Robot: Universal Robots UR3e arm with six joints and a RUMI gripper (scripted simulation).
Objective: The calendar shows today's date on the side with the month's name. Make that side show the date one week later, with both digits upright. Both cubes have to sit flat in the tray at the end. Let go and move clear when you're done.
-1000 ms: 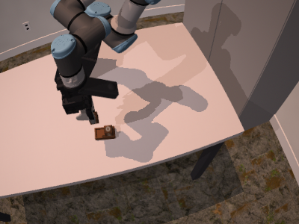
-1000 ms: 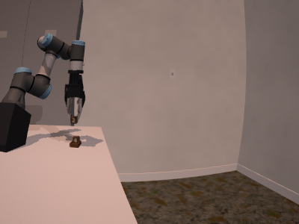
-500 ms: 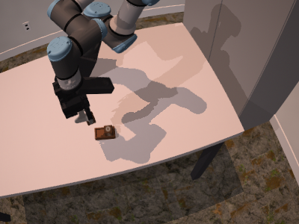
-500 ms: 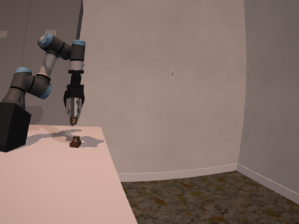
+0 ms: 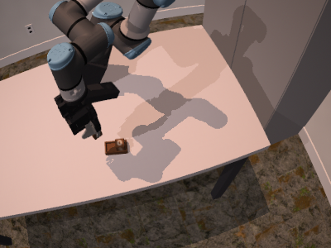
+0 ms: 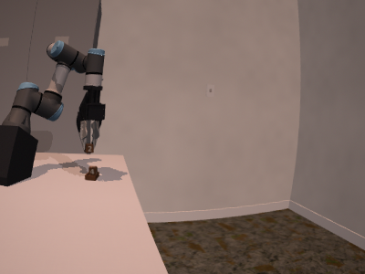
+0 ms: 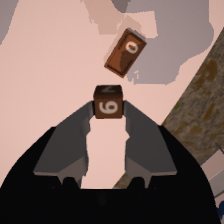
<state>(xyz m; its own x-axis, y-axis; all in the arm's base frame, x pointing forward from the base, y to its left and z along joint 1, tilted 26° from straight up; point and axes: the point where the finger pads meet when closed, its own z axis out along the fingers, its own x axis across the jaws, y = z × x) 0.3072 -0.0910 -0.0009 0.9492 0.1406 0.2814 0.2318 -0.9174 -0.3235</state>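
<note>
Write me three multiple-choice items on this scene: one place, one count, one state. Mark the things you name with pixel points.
1. Where is the cube (image 6: 89, 148) (image 7: 108, 102) bearing a 2?
A) in the tray (image 5: 109, 152) (image 6: 91, 178) (image 7: 116, 69)
B) between the gripper's (image 5: 98, 135) (image 6: 89, 145) (image 7: 108, 107) fingers
C) on the floor

2. How many cubes sit in the tray?
A) none
B) one
C) two

3. The gripper is:
A) shut on a cube
B) wide open
C) shut on the tray

1 B: exterior shows the 2 at the fingertips.
2 B: top shows one cube, one vacant end.
3 A: wrist shows fingers against both its sides.

The arm's wrist has turned around and slid over to the left in the top view. The number cube went with it, so it is now a bit farther from the tray. The cube has turned too, and its 2 now shows clearly in the exterior view.
</note>
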